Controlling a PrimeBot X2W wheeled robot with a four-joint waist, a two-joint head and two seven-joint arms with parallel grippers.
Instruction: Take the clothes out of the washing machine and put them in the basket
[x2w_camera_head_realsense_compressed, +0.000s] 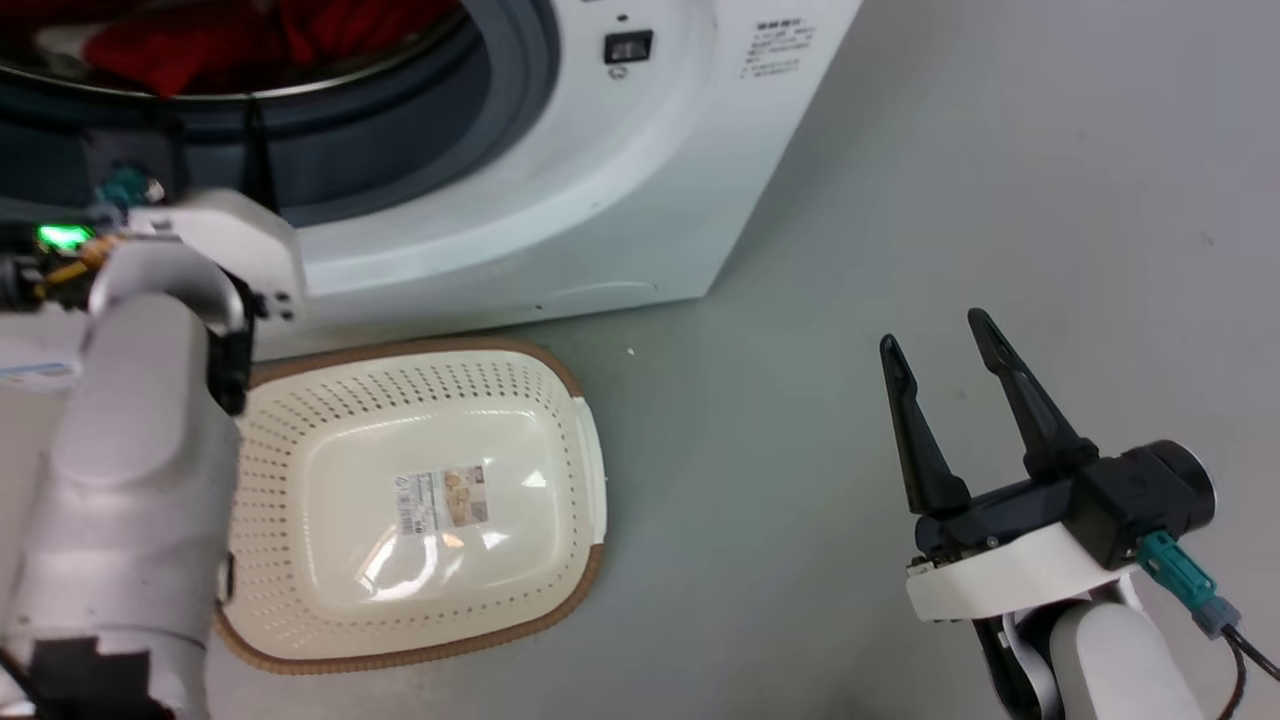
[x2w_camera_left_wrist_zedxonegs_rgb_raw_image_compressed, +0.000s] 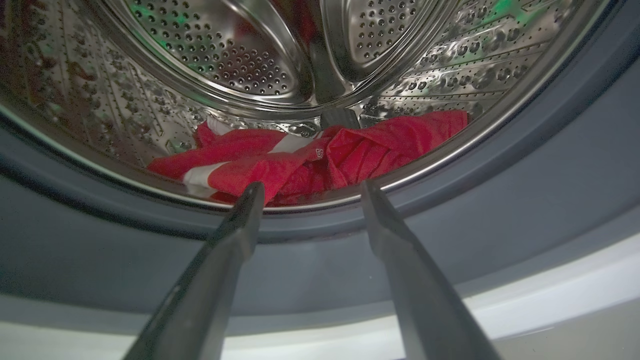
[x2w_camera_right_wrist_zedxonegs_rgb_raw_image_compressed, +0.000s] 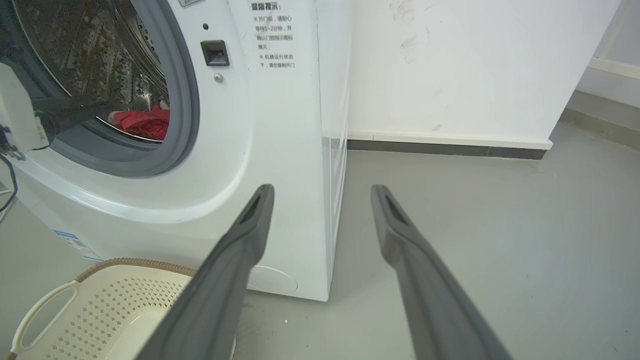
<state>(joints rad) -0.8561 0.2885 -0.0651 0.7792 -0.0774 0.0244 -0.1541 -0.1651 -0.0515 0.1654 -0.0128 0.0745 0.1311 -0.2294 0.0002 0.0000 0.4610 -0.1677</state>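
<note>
The red clothes (x2w_camera_left_wrist_zedxonegs_rgb_raw_image_compressed: 310, 157) with white stripes lie at the bottom of the steel drum of the washing machine (x2w_camera_head_realsense_compressed: 560, 180); they also show as red clothes (x2w_camera_head_realsense_compressed: 200, 40) and as a red heap (x2w_camera_right_wrist_zedxonegs_rgb_raw_image_compressed: 142, 122) behind the porthole rim. My left gripper (x2w_camera_left_wrist_zedxonegs_rgb_raw_image_compressed: 310, 187) is open at the porthole's lower rim, its fingertips just short of the fabric, nothing between them. The cream basket (x2w_camera_head_realsense_compressed: 300, 450) with a brown rim sits on the floor in front of the machine, a paper label on its base. My right gripper (x2w_camera_head_realsense_compressed: 935, 340) is open above the floor, right of the basket (x2w_camera_right_wrist_zedxonegs_rgb_raw_image_compressed: 100, 310).
The grey door seal (x2w_camera_left_wrist_zedxonegs_rgb_raw_image_compressed: 450, 225) rings the opening below the left fingers. The pale left forearm (x2w_camera_head_realsense_compressed: 130, 470) overlaps the basket's left side. A white wall and dark baseboard (x2w_camera_right_wrist_zedxonegs_rgb_raw_image_compressed: 450, 147) stand behind the machine. Bare grey floor (x2w_camera_head_realsense_compressed: 1000, 200) stretches to the right.
</note>
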